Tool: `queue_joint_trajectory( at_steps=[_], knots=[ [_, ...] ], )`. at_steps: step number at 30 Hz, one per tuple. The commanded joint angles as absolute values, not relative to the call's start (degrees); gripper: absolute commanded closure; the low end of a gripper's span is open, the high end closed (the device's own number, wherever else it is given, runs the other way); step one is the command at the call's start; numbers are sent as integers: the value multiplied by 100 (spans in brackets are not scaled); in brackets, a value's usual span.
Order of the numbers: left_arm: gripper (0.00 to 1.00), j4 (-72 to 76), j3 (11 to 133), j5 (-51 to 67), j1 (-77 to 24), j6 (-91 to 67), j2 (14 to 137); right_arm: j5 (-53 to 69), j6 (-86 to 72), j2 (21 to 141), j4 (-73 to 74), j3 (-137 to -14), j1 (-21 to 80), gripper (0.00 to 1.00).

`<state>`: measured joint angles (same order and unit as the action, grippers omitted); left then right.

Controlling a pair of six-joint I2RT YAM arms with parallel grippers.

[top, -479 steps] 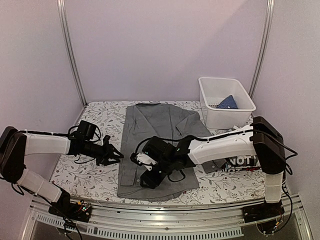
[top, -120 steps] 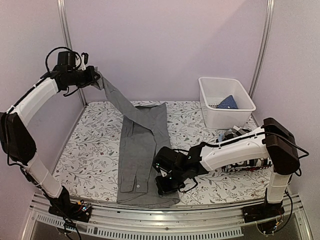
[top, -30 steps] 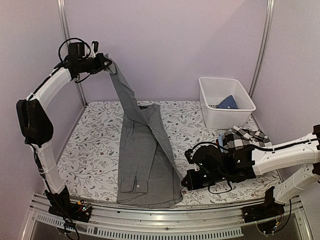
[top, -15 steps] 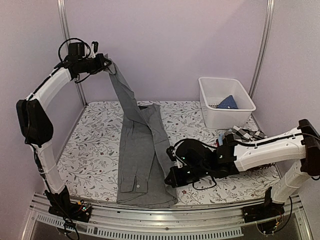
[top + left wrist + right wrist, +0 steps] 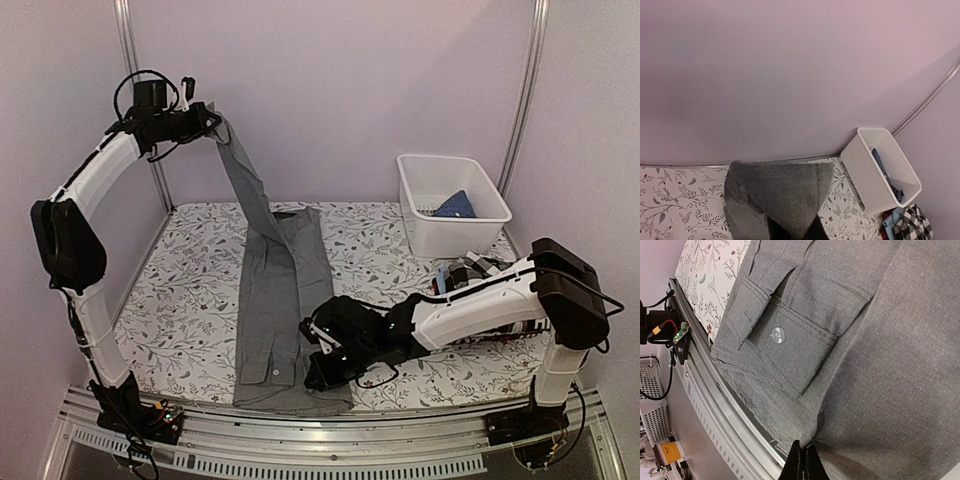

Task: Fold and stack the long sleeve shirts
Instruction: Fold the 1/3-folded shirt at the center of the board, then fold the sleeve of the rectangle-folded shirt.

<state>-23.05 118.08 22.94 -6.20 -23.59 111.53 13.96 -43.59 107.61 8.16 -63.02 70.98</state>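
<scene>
The grey button-up shirt (image 5: 283,300) lies as a long narrow strip down the middle of the table. One end rises in a taut band to my left gripper (image 5: 207,118), which is held high at the back left and shut on that grey cloth (image 5: 775,192). My right gripper (image 5: 316,377) is low at the shirt's near right corner, shut on a fold of its edge (image 5: 802,452). A buttoned cuff (image 5: 777,335) lies flat just beyond that. A black-and-white checked shirt (image 5: 478,266) lies bunched at the right behind the right arm; in the left wrist view this checked shirt (image 5: 914,225) shows at the bottom right.
A white basket (image 5: 415,215) stands at the back right with a blue cloth (image 5: 455,205) inside. The flowered table (image 5: 190,290) ends at a metal rail (image 5: 725,405) close to the right gripper. Frame posts rise at both back corners.
My right gripper has slid left across the near edge, pulling the shirt's right side over so the strip is narrower. The left gripper has stayed high with its end.
</scene>
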Motion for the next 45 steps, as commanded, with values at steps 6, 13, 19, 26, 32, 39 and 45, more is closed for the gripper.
queue_joint_trajectory(
  at_steps=[6,13,19,26,32,39,45],
  knots=[
    [100,-2090,11915,2778,-853,-2171,11374,1399,-4235,10725,553,-6452,6980,93],
    [100,-2283,11862,2496,-844,-2078,11356,1444,-4016,10433,573,-6733,6675,70],
    [100,-2364,11715,2841,-835,-2027,11230,1041,-4097,10167,617,-6676,6129,62],
    [100,-2528,10703,3556,-1174,-1934,10790,831,-4187,10033,469,-6888,4914,59],
    [100,-2367,9224,3415,-1414,-1996,10047,1108,-3311,10957,422,-8329,3990,54],
    [100,-2538,8652,3408,-1560,-2031,9719,1697,-2633,12657,314,-10282,3563,52],
    [100,-2951,8608,3454,-2017,-1914,9686,2814,-3028,13618,-367,-11085,3515,68]
  ],
)
